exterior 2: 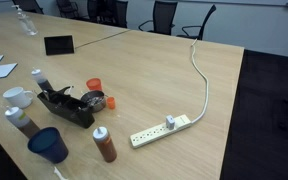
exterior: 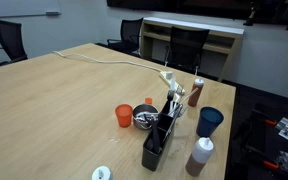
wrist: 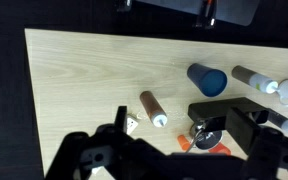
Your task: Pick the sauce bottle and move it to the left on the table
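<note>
The sauce bottle (exterior: 197,92) is slim and reddish-brown with a small pale cap. It stands upright on the light-wood table (exterior: 54,110) beside the blue cup (exterior: 209,120). It also shows in an exterior view (exterior 2: 104,145) near the power strip (exterior 2: 164,128), and in the wrist view (wrist: 152,108). My gripper (wrist: 169,150) shows in the wrist view, as dark fingers along the bottom edge. It is open, empty and well above the table, with the bottle just ahead of it and apart from it.
A fatter brown bottle with a white cap (exterior: 199,157), a black holder (exterior: 159,140), a metal cup (exterior: 144,120) and an orange cup (exterior: 124,115) cluster by the table edge. A white cup (exterior 2: 16,97) stands nearby. Office chairs (exterior: 189,45) line the far side.
</note>
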Action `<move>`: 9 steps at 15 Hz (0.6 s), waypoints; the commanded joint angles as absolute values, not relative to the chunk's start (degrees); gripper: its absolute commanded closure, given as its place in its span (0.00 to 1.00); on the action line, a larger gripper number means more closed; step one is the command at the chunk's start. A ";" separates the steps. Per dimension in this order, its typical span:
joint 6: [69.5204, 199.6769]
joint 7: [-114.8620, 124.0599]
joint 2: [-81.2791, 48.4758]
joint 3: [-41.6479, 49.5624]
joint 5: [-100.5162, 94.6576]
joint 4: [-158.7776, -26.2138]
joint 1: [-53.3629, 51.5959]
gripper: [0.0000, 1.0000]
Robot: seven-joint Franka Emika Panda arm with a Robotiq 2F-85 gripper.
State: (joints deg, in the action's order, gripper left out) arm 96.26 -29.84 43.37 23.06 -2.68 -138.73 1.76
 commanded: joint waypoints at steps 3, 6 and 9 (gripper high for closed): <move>98.69 -30.32 42.23 21.95 -2.55 -139.20 2.63 0.00; 105.31 -28.00 39.03 20.59 -3.26 -140.77 3.04 0.00; 113.44 -24.10 34.69 18.75 -3.07 -142.30 3.66 0.00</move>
State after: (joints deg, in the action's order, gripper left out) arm 107.61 -26.99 38.13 21.29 -2.65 -141.71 1.77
